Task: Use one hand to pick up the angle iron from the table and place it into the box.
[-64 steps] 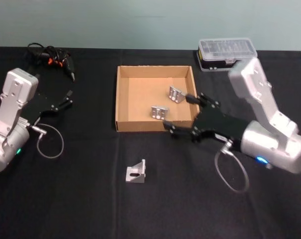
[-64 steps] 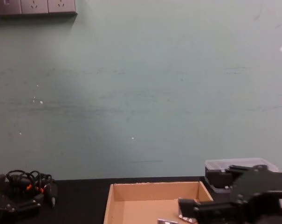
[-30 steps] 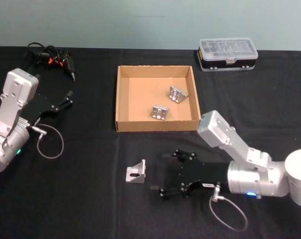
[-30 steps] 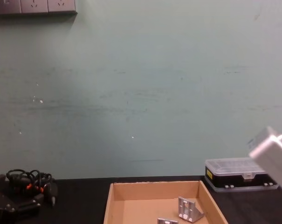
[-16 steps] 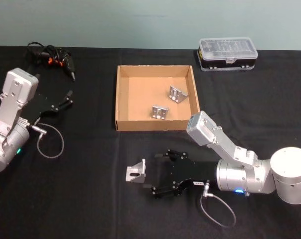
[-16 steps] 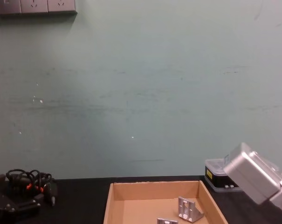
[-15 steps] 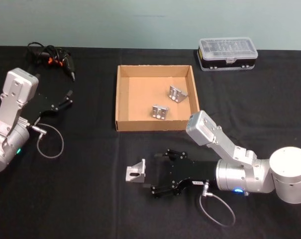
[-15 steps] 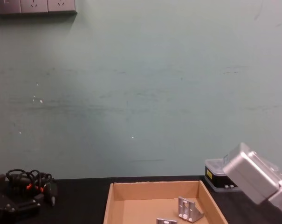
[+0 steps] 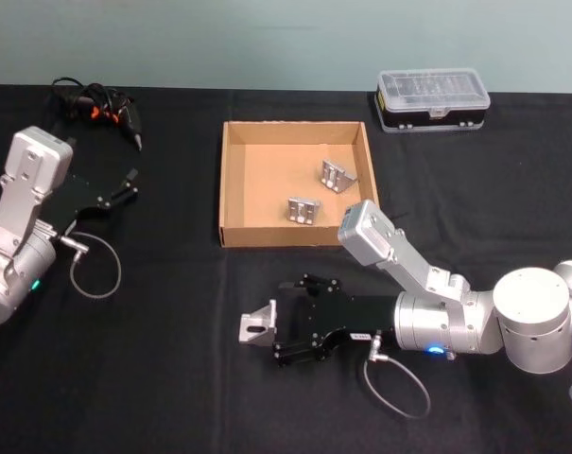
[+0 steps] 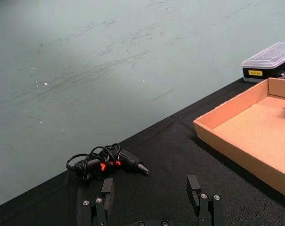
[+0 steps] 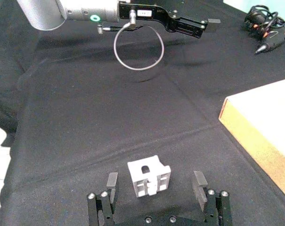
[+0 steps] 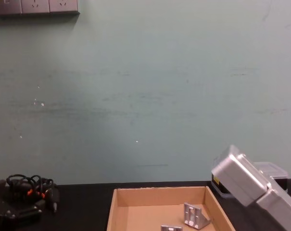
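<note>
Head view: small silver angle iron (image 9: 257,327) lies on the flat matte black table (image 9: 153,378), in front of the shallow tan cardboard box (image 9: 231,184). It sits between the wide-spread claws of the black right gripper (image 9: 282,322); whether they touch is unclear. At the table's left, the left gripper (image 9: 127,189) rests, claws parted.

Right wrist view: the angle iron (image 11: 149,178) stands between the spread fingers (image 11: 112,182).

Chest view: the box (image 12: 159,196) holds two silver brackets (image 12: 193,215).

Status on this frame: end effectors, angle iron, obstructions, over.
Right end effector open, straddling angle iron on table. Left end effector open, parked at left. Nothing blocking the box.
</note>
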